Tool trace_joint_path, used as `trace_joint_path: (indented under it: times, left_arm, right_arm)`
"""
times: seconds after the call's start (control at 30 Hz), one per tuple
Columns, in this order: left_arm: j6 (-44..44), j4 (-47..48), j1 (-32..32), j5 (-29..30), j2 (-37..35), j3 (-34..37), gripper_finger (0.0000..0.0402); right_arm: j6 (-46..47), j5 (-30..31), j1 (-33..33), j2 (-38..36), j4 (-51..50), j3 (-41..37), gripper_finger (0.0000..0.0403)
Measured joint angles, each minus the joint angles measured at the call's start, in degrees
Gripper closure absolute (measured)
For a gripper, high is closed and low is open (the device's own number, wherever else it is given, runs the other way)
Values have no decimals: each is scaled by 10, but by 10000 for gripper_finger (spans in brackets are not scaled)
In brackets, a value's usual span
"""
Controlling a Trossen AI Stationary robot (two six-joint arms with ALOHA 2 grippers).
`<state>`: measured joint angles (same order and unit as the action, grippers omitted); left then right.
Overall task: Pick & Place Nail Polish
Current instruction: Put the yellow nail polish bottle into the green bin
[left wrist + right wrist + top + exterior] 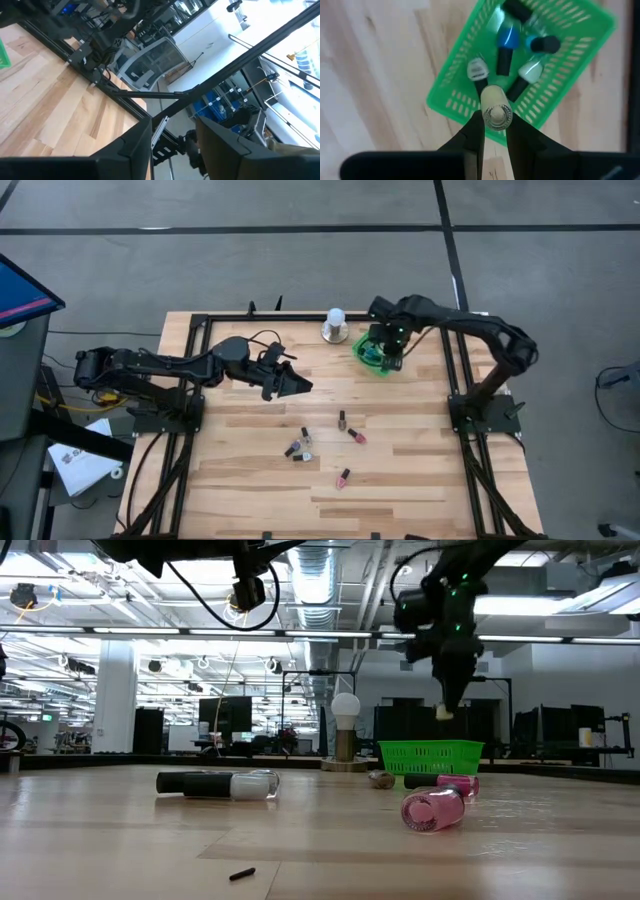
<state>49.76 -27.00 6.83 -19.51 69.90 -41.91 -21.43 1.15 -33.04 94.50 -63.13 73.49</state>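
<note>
My right gripper (494,134) is shut on a pale nail polish bottle (495,111) above the green basket (451,103), which holds several bottles, blue (507,38) and white (478,69) among them. In the high view the right gripper (383,354) hangs over the basket (368,360) at the table's far side. My left gripper (298,387) is open and empty above the table's left middle. Several bottles lie on their sides on the table (342,420), (356,436), (298,448), (344,477). My right gripper pinches the pale bottle's body (495,120) between its two fingers, from above, pointing down. The bottle lies along the fingers and sticks out below their tips (445,712). It is lifted clear, over the near edge of the basket.
A white-domed object on a metal base (336,326) stands just left of the basket. Black frame rails (455,370) run along the table's sides. In the low view a dark-and-white bottle (218,783) and pink bottles (433,810) lie in front of the basket (430,754).
</note>
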Motion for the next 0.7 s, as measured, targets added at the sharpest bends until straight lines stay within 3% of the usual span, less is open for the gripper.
trace_joint_path:
  times: [0.3, 0.7]
  left_arm:
    - [2, 0, 0, 0, 0, 0, 254]
    - [1, -1, 0, 0, 0, 0, 252]
  right_arm:
    - [-15, 32, 0, 82, -20, 1, 352]
    - [-29, 49, 5, 98, -14, 0, 334]
